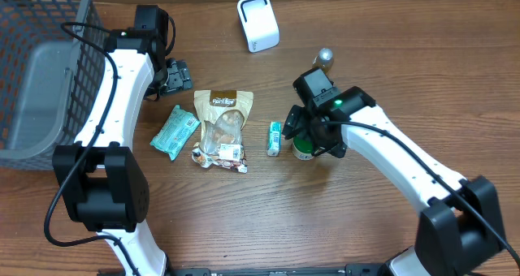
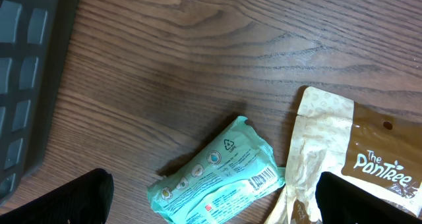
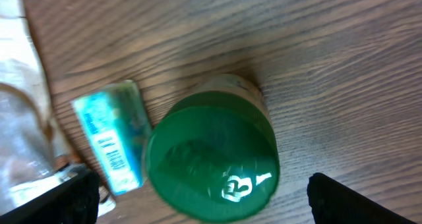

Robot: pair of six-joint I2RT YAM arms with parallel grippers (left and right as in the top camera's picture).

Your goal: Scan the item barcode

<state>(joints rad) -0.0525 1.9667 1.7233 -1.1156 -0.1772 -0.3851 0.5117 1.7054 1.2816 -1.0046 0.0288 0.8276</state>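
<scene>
Currently the right pincer (image 3: 204, 201) stands wide open around a green-lidded round jar (image 3: 211, 151), apparently not gripping it. The left pincer (image 2: 217, 207) gapes empty above a teal plastic packet (image 2: 217, 174).

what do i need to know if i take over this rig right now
Left tool: open, holding nothing, above the teal packet and brown pouch.
Right tool: open over the green-lidded jar, not gripping it.
Items: small teal box beside the jar; white scanner at the far side; grey basket on the left.
Done: nothing lifted.
Left: grip an item, show its barcode to the scanner.
</scene>
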